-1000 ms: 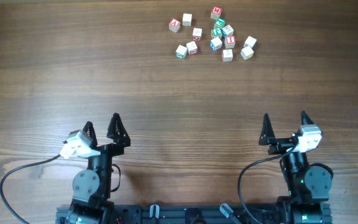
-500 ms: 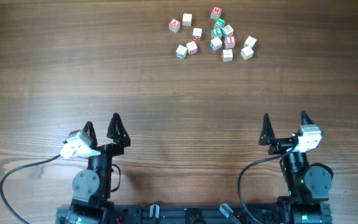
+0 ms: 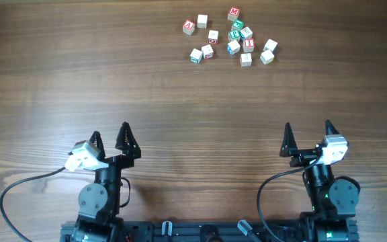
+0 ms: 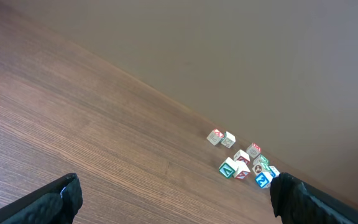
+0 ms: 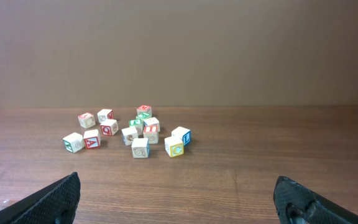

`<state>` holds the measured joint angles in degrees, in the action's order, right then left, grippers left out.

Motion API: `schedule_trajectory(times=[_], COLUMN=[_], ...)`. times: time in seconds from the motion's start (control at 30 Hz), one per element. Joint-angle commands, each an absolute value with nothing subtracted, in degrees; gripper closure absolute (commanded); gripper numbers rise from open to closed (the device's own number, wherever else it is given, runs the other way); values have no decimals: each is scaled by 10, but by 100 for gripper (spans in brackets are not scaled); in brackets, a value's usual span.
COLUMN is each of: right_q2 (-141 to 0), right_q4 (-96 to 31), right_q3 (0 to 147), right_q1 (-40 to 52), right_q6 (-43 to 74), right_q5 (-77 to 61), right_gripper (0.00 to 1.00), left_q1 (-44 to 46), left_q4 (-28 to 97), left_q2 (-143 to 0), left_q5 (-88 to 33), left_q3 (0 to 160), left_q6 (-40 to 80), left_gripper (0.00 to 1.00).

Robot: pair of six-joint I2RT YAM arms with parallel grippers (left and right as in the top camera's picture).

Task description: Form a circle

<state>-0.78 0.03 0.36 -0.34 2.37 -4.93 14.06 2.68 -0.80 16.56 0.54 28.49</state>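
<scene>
Left pincer (image 3: 110, 136) and right pincer (image 3: 307, 136) sat open, empty, parked at the worktop's (image 3: 180, 101) near edge. Cubes (image 3: 246, 31) lay clumped by the far edge, no ring.

Dark wooden table (image 3: 113, 81), plain brown wall (image 5: 179, 50) behind.
Loose letter cubes (image 3: 207, 50) scattered near the far edge: a red-lettered one (image 3: 189, 27) just beside a pale one (image 3: 202, 21) at left, a pair (image 3: 269, 46) close together at right.
</scene>
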Motion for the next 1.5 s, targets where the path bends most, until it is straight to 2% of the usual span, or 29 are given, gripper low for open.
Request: schedule_trajectory(times=[0.0,1.07,1.27,1.47], right_q2=[-4,-4,-4,-4], right_q4=[3,3,3,3], right_q3=[3,3,3,3], right_q1=[-7,-7,-7,-7], right_q6=[31,31,31,31], right_q5=[-57,-57,-57,-57], right_gripper=[0,0,0,0], left_q1=[136,136,136,136], left_q4=[29,20,-11,17], left_q2=[-2,-2,-2,-27], left_q5=[161,174,51,39], left_q3=[4,4,4,63], left_q6=[272,274,220,197], left_gripper=[0,0,0,0])
